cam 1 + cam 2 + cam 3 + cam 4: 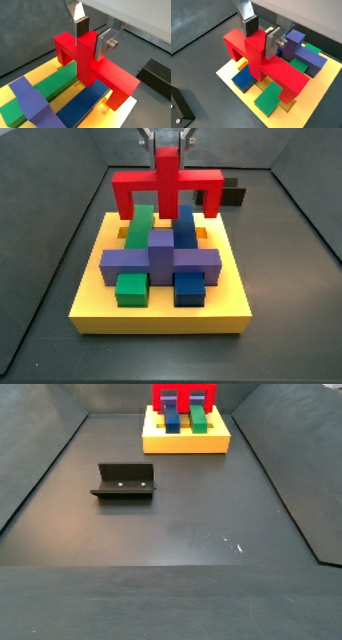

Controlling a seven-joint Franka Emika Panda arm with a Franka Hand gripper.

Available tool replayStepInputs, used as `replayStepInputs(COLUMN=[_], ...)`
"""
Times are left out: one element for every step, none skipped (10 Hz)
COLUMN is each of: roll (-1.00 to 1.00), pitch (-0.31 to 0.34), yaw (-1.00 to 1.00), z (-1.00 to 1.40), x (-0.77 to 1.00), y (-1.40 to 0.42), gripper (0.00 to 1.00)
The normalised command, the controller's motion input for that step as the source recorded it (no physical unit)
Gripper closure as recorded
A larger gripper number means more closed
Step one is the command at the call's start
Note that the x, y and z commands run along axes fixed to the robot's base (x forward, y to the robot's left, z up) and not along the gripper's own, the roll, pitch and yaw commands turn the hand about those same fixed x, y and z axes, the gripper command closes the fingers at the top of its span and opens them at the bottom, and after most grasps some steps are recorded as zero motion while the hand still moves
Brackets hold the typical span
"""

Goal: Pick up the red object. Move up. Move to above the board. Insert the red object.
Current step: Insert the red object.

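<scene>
The red object [93, 70] hangs upright in my gripper [92, 41], whose silver fingers are shut on either side of its central post. It also shows in a wrist view [264, 65], again gripped at the post [261, 39]. In a side view the red object [166, 183] stands over the far end of the yellow board [160, 313], legs down and straddling the green and blue blocks. The gripper [166, 148] is straight above it. The legs hang above the board's surface; they do not sit in the slots. The red object [183, 398] and board [185, 444] lie far off.
On the board a purple cross block [160, 258] sits in the middle, with green blocks [131, 288] and blue blocks [190, 288] beside it. A small black box [233, 196] stands behind the board. The fixture [123, 481] stands on the dark floor.
</scene>
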Motion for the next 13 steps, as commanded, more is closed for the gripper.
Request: replayStepInputs(roll=[0.03,0.00,0.00,0.00,0.00,0.01,0.01,0.00,0.03,0.05,0.06,0.04,0.05], pitch=[-0.200,-0.196,-0.177,-0.154,-0.071,-0.020,-0.009,-0.017,-0.057,-0.083,-0.099,-0.090,-0.066], yaw=[0.06,0.05,0.03,0.00,0.00,0.00,0.00,0.00,0.00,0.00,0.00,0.02,0.03], z=[-0.17,-0.17,-0.21,-0.22,0.00,0.20,0.16,0.08,0.00,0.00,0.00,0.00,-0.05], x=[0.00,0.00,0.00,0.00,-0.07,0.00,0.00,0.00,-0.22,-0.29,-0.34,-0.22,0.04], y=[0.00,0.00,0.00,0.03,0.00,0.00,0.00,0.00,0.04,0.06,0.06,0.00,0.00], gripper=[1.00,1.00,1.00,1.00,1.00,1.00,1.00,1.00,1.00,1.00,1.00,1.00,1.00])
